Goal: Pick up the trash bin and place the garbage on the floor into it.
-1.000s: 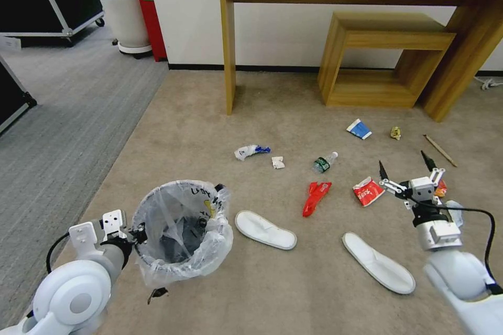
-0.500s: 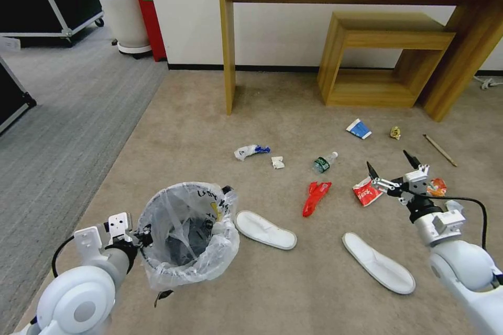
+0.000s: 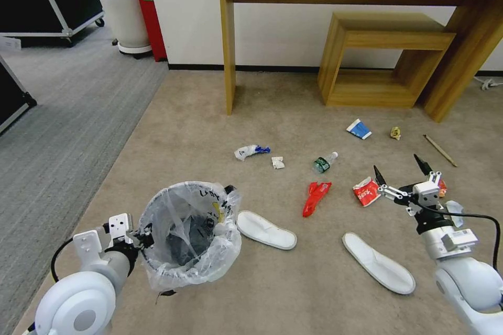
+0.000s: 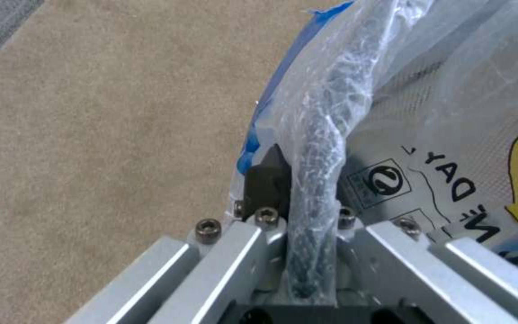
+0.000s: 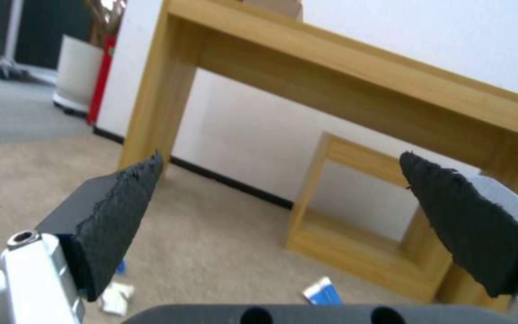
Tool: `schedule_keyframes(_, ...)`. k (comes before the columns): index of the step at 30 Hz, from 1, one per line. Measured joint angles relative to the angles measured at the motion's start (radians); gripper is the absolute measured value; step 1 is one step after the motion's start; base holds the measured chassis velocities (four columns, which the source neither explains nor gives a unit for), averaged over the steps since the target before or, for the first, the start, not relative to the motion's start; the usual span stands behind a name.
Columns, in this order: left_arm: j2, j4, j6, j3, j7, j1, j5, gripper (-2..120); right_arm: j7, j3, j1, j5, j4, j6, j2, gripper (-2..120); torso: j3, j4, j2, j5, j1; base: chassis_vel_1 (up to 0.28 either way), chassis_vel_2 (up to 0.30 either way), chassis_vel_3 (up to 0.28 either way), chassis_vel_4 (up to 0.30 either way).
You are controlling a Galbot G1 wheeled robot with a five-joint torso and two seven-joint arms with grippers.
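Carpet (image 3: 209,115): trash bin (image 3: 188,235) in left gripper (image 4: 307,189).

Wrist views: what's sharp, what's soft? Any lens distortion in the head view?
Left wrist view: bag-wrapped rim of the trash bin, clamped in the left pincer, is fairly sharp; carpet soft. Right wrist view: open right pincer has crisp fingertips; wooden console table and blue-white carton blurred. Head view: wide-angle, the wooden console table's top edge bows slightly; light even, shadows faint.
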Motion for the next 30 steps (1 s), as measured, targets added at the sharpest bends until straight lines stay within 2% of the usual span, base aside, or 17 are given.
schedule_keyframes(9,0.001,-0.012,0.008,-0.010,0.003,0.029,0.013,0,-0.028,-0.031,-0.003,-0.020,-0.007,0.050,0.048,100,0.000,0.0000,0.000,0.0001,0.000,0.000,0.000,0.000,0.000)
schedule_keyframes(19,0.005,-0.013,0.011,-0.007,0.004,0.034,0.020,0,-0.055,-0.030,-0.017,-0.054,-0.008,0.083,0.059,100,0.000,0.0000,0.000,0.0000,0.000,0.000,0.000,0.000,0.000)
schedule_keyframes(30,-0.008,-0.011,0.013,0.000,0.008,0.050,0.043,0,-0.061,-0.026,-0.018,-0.084,-0.007,0.114,0.066,100,0.000,-0.0002,0.000,0.0005,0.000,-0.144,-0.150,0.131,0.134)
